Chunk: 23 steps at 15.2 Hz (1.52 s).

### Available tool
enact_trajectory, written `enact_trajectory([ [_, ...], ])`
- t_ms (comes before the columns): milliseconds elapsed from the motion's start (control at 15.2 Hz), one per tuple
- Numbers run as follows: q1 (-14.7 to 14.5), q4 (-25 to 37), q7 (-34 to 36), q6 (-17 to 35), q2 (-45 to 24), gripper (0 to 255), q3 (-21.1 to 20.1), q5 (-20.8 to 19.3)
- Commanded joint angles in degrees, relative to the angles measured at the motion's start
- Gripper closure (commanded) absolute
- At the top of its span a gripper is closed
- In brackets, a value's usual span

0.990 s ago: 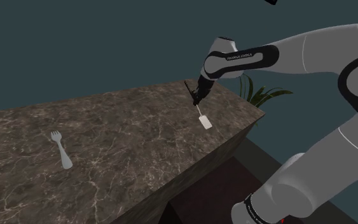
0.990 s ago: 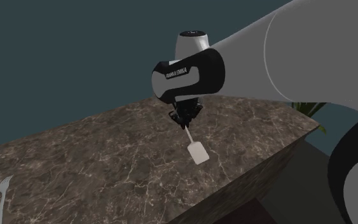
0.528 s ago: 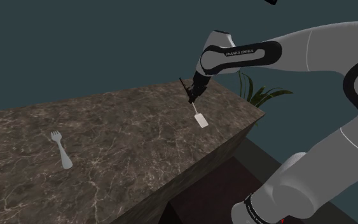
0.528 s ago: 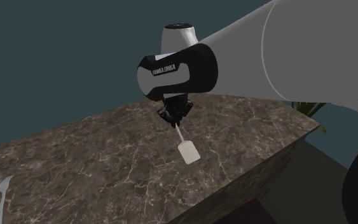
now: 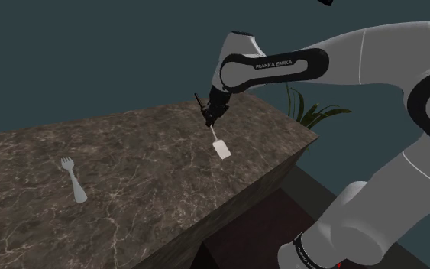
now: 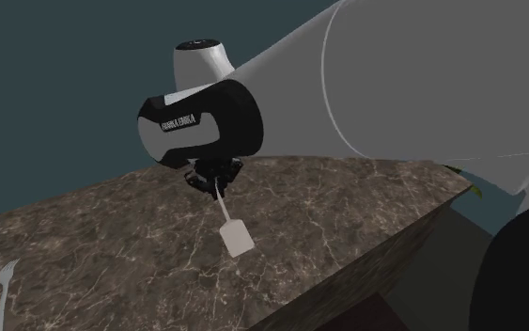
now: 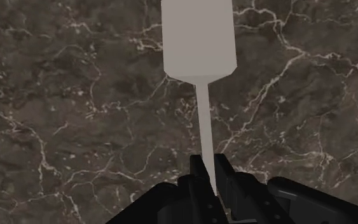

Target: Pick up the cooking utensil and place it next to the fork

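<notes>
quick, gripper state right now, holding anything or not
gripper: shut on the thin handle of the pale spatula.

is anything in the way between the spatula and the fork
Nothing visible is. The gripper holds the spatula over the counter, and just marbled surface lies between it and the fork toward the shoulder view's left.

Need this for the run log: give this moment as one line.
gripper: shut on spatula handle | spatula: blade down, over counter | fork: on counter, apart from spatula
</notes>
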<state>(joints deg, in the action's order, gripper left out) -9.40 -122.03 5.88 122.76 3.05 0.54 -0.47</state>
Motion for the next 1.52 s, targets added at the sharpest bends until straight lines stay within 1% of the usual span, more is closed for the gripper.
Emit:
enact_trajectory([
  [0,-1.3,1.0,2.8,0.0,-1.1,255,-1.4,-0.1],
  [330,-4.4,5.8,9.6,-0.9,-5.0,255,-4.7,-0.8],
  [594,-7.1,10.8,14.9,-2.2,-8.9,255,-7.0,-1.8],
  [990,-11.4,20.6,22.5,-5.0,-16.2,255,-9.6,-3.8],
  [1320,-15.5,31.3,28.1,-8.5,-23.7,255,-11.1,-5.8],
  [1386,-16.1,32.9,28.7,-9.1,-24.8,255,-11.2,-6.0],
  [1452,-16.1,32.3,28.8,-8.4,-25.0,255,-11.2,-6.1],
])
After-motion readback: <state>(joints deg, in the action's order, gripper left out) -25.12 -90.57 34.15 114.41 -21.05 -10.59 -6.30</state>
